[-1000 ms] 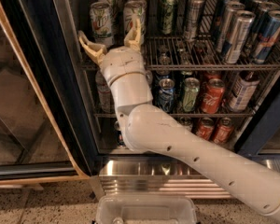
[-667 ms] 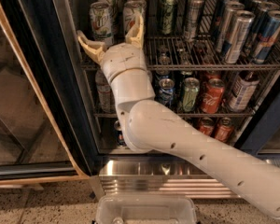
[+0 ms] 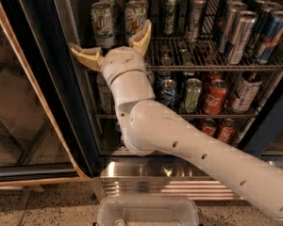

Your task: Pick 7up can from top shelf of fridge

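White-silver, green-logo 7up can [image 3: 103,25]: stood front-left on chrome wire top shelf [image 3: 212,67]. Cream two-finger hand [image 3: 109,37]: spread wide, empty, just below it. Advised: raise, straddle squarely, clear of neighbouring can [image 3: 134,15], close.

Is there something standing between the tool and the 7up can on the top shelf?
Nothing visible. The open tool is at the top shelf front, the 7up can just behind its spread fingers. A similar white can stands close beside, behind one finger.
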`<state>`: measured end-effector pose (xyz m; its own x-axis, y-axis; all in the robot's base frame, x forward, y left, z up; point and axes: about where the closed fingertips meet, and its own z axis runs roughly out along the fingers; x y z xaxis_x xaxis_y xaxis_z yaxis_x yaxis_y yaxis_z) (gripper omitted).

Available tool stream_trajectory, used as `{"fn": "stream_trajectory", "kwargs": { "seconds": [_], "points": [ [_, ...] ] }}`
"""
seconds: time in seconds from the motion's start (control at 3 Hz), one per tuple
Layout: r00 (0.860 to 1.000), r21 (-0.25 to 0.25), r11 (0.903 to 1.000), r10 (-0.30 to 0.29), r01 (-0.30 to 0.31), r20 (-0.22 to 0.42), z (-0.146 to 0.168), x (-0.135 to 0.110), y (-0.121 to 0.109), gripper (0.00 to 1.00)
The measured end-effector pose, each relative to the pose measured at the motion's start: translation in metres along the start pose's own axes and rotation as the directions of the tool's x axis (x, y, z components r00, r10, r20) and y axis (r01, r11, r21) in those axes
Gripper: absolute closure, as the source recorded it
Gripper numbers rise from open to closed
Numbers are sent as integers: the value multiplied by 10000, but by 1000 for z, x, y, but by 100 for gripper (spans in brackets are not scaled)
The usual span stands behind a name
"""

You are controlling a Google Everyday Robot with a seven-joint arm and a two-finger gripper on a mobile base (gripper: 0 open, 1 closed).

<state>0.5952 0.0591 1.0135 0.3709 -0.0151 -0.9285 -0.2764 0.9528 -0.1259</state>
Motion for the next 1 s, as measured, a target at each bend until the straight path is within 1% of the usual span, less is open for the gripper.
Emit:
{"fn": "stream_trajectory", "kwargs": {
  "seconds": [0.33, 0.67, 1.0],
  "points": [
    [9987, 179, 9997, 148, -140, -489, -1, 3, 1, 0],
    [9913, 555, 9975, 504, -439, -1220, 0, 4, 5, 0],
    [9766, 990, 9921, 954, -774, -1929, 1, 8, 7, 0]
  ]
}}
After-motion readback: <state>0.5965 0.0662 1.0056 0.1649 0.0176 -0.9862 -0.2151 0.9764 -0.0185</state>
